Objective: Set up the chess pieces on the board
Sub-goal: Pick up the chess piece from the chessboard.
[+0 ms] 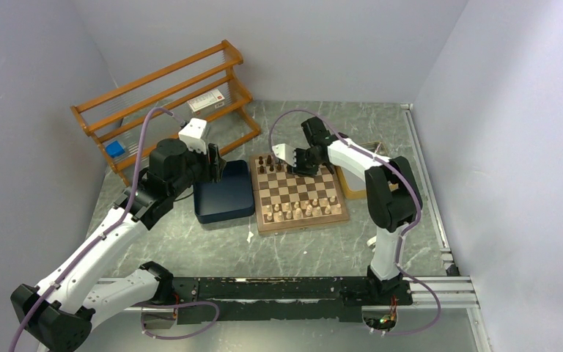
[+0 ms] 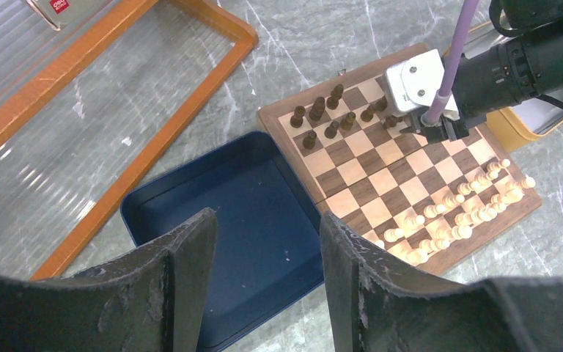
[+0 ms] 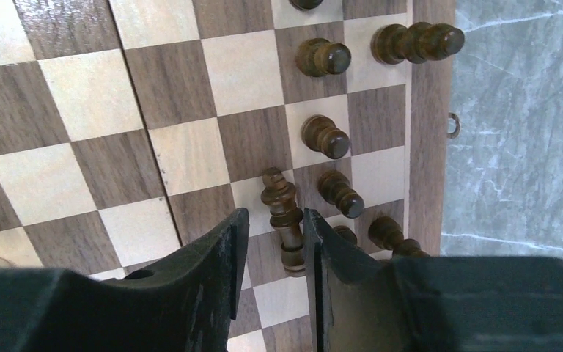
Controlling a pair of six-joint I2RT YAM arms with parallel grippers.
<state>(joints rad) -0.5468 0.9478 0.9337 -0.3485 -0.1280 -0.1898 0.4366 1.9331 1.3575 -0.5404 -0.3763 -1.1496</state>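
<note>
The board (image 1: 304,226) lies mid-table with several dark chess pieces (image 1: 271,165) standing at its far left corner. My right gripper (image 1: 293,163) hangs low over that corner. In the right wrist view its fingers straddle one tall dark piece (image 3: 284,213) lying on its side on the board (image 3: 81,95). The piece is close against the right finger and a gap shows on the left side, so the right gripper (image 3: 276,220) is open. More dark pieces (image 3: 326,136) stand just beyond. My left gripper (image 2: 267,220) is open and empty above the dark blue tray (image 2: 249,198).
Pale cream chessmen (image 1: 304,211) fill the board's near rows. The blue tray (image 1: 223,202) touches the board's left side. A wooden rack (image 1: 165,95) stands at the back left. A yellow-edged flat tray (image 1: 355,192) sits right of the board, under the right arm.
</note>
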